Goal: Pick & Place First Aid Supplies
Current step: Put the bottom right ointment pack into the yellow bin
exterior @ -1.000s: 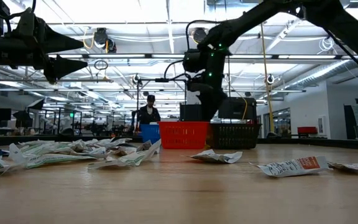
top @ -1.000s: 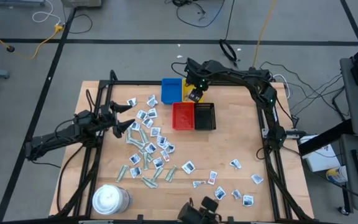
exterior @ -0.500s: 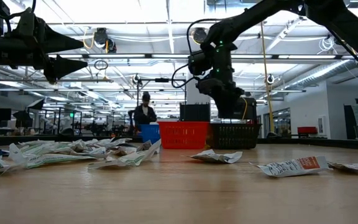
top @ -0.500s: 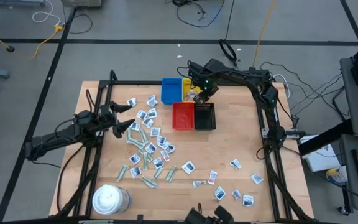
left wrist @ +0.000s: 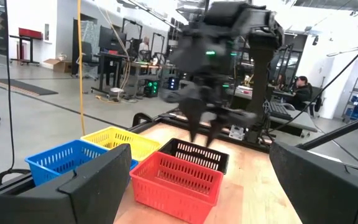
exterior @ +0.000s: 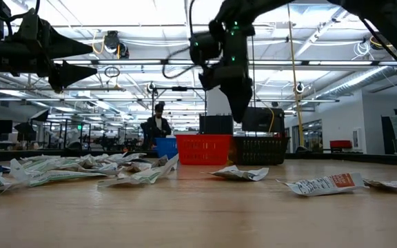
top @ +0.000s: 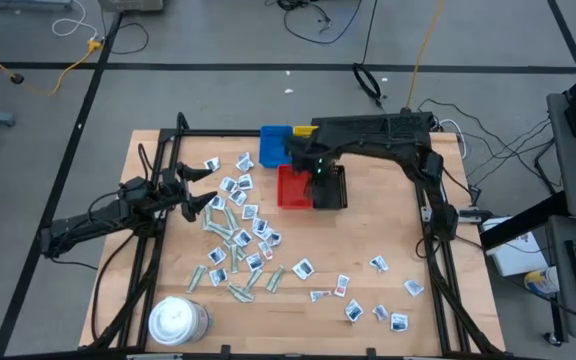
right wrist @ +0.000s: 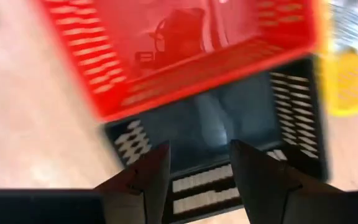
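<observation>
From above the right gripper (top: 320, 172) is hidden under its arm; its wrist view shows fingers (right wrist: 143, 180) spread, empty, over the black tray (right wrist: 216, 143). Packets (top: 240, 225) lie close together, under the wide-open left gripper (top: 203, 186)

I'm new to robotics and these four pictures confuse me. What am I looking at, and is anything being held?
These are two robot arms at a wooden table, filmed from overhead, from table height, and from a camera on each wrist. Small wrapped first aid packets lie scattered on the table, beside a white tub. Blue, yellow, red and black baskets stand at the far edge. The right gripper hangs over the red and black baskets, fingers open and empty. The left gripper waits open above the packets, holding nothing.
</observation>
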`<action>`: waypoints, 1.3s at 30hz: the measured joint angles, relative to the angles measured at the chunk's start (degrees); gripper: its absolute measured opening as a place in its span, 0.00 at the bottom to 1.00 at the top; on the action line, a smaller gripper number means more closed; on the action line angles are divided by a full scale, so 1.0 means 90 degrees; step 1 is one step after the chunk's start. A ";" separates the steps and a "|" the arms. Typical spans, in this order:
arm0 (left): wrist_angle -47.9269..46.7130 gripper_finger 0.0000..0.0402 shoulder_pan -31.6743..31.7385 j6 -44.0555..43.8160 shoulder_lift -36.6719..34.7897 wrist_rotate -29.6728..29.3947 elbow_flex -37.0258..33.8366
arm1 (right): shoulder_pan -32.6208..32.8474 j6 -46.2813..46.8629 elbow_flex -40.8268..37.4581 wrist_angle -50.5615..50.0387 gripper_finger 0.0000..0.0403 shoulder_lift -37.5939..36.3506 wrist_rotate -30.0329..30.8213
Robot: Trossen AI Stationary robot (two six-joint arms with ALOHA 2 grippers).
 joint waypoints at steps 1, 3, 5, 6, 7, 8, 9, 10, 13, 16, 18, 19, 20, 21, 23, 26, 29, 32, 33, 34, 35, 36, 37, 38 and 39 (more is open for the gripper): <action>-0.0001 0.97 0.0000 0.0000 0.0001 0.0002 0.0000 | 0.0158 -0.0001 0.0001 -0.0003 0.40 -0.0007 0.0000; -0.0001 0.97 0.0001 0.0000 0.0000 0.0002 0.0001 | 0.0483 -0.0012 0.0002 -0.0006 0.40 -0.0007 0.0000; -0.0001 0.97 0.0001 0.0001 0.0000 0.0002 0.0001 | 0.0810 -0.0159 0.0002 -0.0001 0.40 -0.0002 -0.0005; -0.0001 0.97 -0.0001 0.0001 0.0000 0.0002 0.0001 | 0.0981 -0.0267 0.0002 -0.0008 0.40 -0.0002 -0.0014; 0.0000 0.97 0.0000 0.0001 0.0001 0.0002 0.0001 | 0.1158 -0.0373 0.0002 -0.0034 0.40 -0.0005 -0.0017; 0.0000 0.97 0.0000 0.0001 0.0000 0.0002 0.0000 | 0.1325 -0.0484 0.0002 -0.0071 0.40 -0.0005 -0.0017; 0.0000 0.97 -0.0001 0.0001 0.0001 0.0002 0.0000 | 0.1507 -0.0615 0.0002 -0.0112 0.40 -0.0005 -0.0018; -0.0001 0.97 -0.0001 0.0001 0.0002 0.0002 0.0000 | 0.1680 -0.0771 0.0002 -0.0135 0.40 -0.0005 -0.0019; -0.0001 0.97 -0.0001 0.0001 0.0000 0.0002 0.0001 | 0.2189 -0.1328 0.0002 -0.0201 0.40 -0.0005 -0.0019; -0.0001 0.97 -0.0001 0.0001 0.0000 0.0002 0.0001 | 0.2679 -0.1935 0.0002 -0.0333 0.40 -0.0005 -0.0019; 0.0000 0.97 -0.0001 0.0000 0.0000 0.0002 0.0001 | 0.2982 -0.2291 0.0002 -0.0380 0.40 -0.0005 -0.0015; -0.0001 0.97 0.0000 0.0001 0.0002 0.0001 0.0000 | 0.3126 -0.2441 0.0002 -0.0421 0.40 -0.0005 -0.0013; 0.0000 0.97 0.0000 0.0001 0.0000 0.0001 0.0001 | 0.3266 -0.2569 0.0002 -0.0476 0.40 -0.0005 -0.0015; -0.0001 0.97 -0.0001 0.0001 0.0000 0.0002 0.0000 | 0.3409 -0.2692 0.0002 -0.0525 0.40 -0.0005 -0.0011; -0.0001 0.97 0.0001 0.0001 0.0002 0.0002 0.0001 | 0.3692 -0.2874 0.0002 -0.0596 0.40 -0.0005 -0.0005; -0.0001 0.97 -0.0001 -0.0001 0.0000 0.0002 0.0001 | 0.4110 -0.2947 0.0002 -0.0626 0.40 -0.0005 -0.0002; -0.0001 0.97 -0.0001 0.0001 0.0001 0.0000 -0.0001 | 0.4515 -0.2953 0.0002 -0.0618 0.40 -0.0004 -0.0002; 0.0000 0.97 0.0001 0.0001 0.0001 0.0002 0.0001 | 0.4875 -0.2956 0.0002 -0.0613 0.40 -0.0004 -0.0005; 0.0000 0.97 -0.0001 0.0001 0.0001 0.0002 0.0001 | 0.4974 -0.2956 -0.0021 -0.0573 0.40 -0.0004 -0.0002; 0.0001 0.97 -0.0001 0.0000 0.0001 0.0001 0.0000 | 0.5054 -0.2956 -0.0088 -0.0509 0.40 -0.0005 -0.0002; -0.0001 0.97 0.0000 0.0001 0.0002 0.0002 0.0000 | 0.5124 -0.2966 -0.0198 -0.0409 0.40 -0.0007 -0.0002; 0.0000 0.97 0.0000 0.0000 0.0001 0.0002 0.0001 | 0.5185 -0.3039 -0.0346 -0.0292 0.40 -0.0007 -0.0005; -0.0001 0.97 -0.0001 0.0001 0.0002 0.0002 0.0001 | 0.5231 -0.3161 -0.0501 -0.0172 0.40 -0.0001 -0.0003; -0.0001 0.97 0.0000 0.0000 0.0001 0.0001 0.0001 | 0.5265 -0.3295 -0.0657 -0.0044 0.40 0.0008 0.0001; -0.0001 0.97 -0.0001 0.0001 0.0000 0.0000 0.0001 | 0.5289 -0.3386 -0.0813 0.0091 0.40 0.0005 0.0002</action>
